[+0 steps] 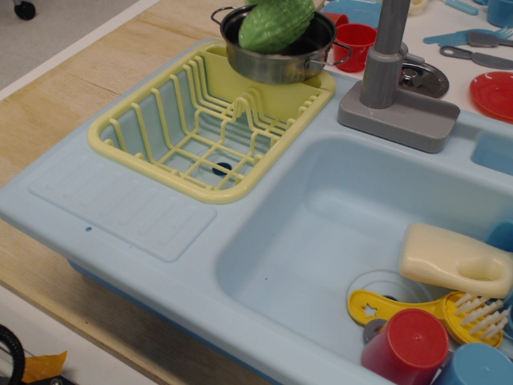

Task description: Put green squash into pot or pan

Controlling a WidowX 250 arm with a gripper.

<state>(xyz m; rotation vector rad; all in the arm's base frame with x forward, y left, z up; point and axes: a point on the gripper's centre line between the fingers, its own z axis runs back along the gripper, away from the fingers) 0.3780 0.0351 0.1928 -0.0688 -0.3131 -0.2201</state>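
Observation:
The green squash (276, 24) is a light green bumpy toy vegetable. It stands tilted inside the shiny steel pot (280, 64), its lower end in the bowl and its upper end reaching the top edge of the picture. The pot sits at the far end of the yellow dish rack (160, 136), with its wire loop handles to the left and right. No gripper shows in this view, so whether the squash is still held from above is hidden.
The rack lies in the left basin of a light blue toy sink (120, 208). A grey faucet (385, 80) stands right of the pot, with a red cup (357, 44) behind it. The right basin holds a cream bottle (453, 261), a yellow brush (433, 309) and a red cup (405, 349).

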